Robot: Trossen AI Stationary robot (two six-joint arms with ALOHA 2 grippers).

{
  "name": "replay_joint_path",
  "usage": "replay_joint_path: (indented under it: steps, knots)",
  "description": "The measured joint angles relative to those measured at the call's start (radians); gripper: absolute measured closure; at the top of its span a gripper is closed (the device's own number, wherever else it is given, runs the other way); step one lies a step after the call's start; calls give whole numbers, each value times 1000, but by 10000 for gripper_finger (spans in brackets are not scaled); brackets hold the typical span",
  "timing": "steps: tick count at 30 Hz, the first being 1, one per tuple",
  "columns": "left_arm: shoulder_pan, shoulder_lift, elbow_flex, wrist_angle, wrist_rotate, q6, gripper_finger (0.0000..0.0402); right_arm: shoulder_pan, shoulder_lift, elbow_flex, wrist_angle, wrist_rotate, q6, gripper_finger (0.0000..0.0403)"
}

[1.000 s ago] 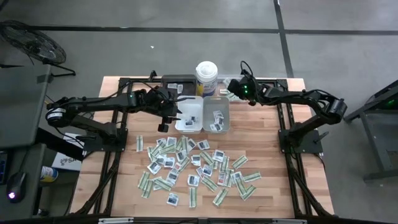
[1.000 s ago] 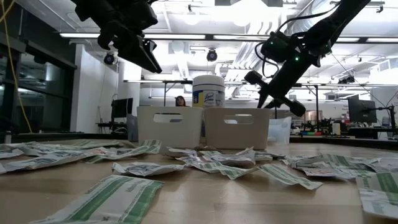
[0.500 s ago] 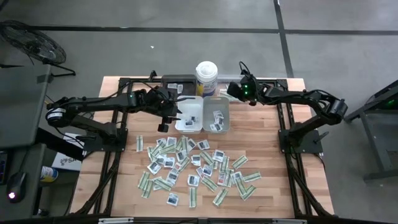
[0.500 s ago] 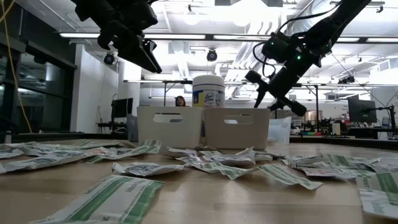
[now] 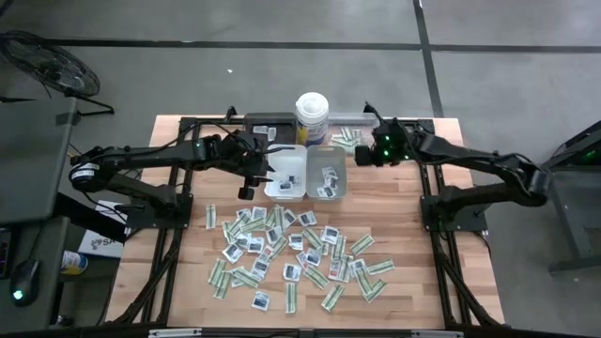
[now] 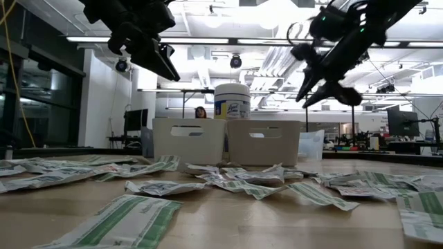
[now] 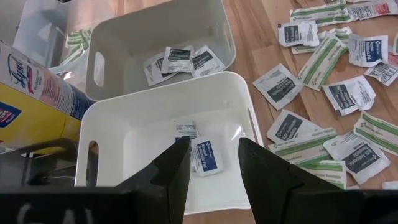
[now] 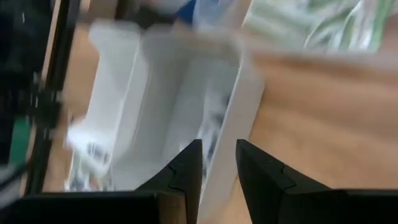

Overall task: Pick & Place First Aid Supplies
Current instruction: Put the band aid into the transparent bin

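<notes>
beside the grey tray point(image 5: 327, 180), the right claw point(image 5: 368, 150) has pulled back, open and empty; the left claw point(image 5: 254, 174) hovers open over the white tray point(image 5: 286, 178); supplies point(image 5: 300, 253) still litter the table point(image 5: 178, 282).

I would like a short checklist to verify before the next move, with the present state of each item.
1. Left gripper empty above the white tray: ok, nothing between its open fingers.
2. Right gripper empty: ok, fingers apart, nothing between them.
3. Right gripper clear of the grey tray: ok, it is off to the side.
4. Sachets already inside the white tray: ok.
5. Packets on the table remaining: ok, many left.
6. Canister upright: ok.
</notes>
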Motion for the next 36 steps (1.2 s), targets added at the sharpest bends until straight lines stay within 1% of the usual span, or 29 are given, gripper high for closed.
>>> replay_joint_path:
  steps: [6, 11, 16, 21, 27, 30, 36]
  knots:
    - [0, 0, 0, 0, 1, 0, 269, 156, -83, 0, -146, -20, 23, 311]
    - [0, 0, 0, 1, 1, 0, 269, 299, -94, 0, -209, -34, 30, 311]
    - [0, 0, 0, 1, 0, 0, 269, 439, -69, -20, -225, -30, 49, 311]
    - [0, 0, 0, 1, 0, 0, 269, 544, -38, -49, -227, -18, 105, 302]
    - [0, 0, 0, 1, 0, 0, 269, 630, -7, -57, -229, -6, 159, 258]
    - [0, 0, 0, 1, 0, 0, 269, 667, 27, -57, -226, -3, 154, 239]
    - [0, 0, 0, 1, 0, 0, 269, 744, 120, -55, -208, -10, 197, 231]
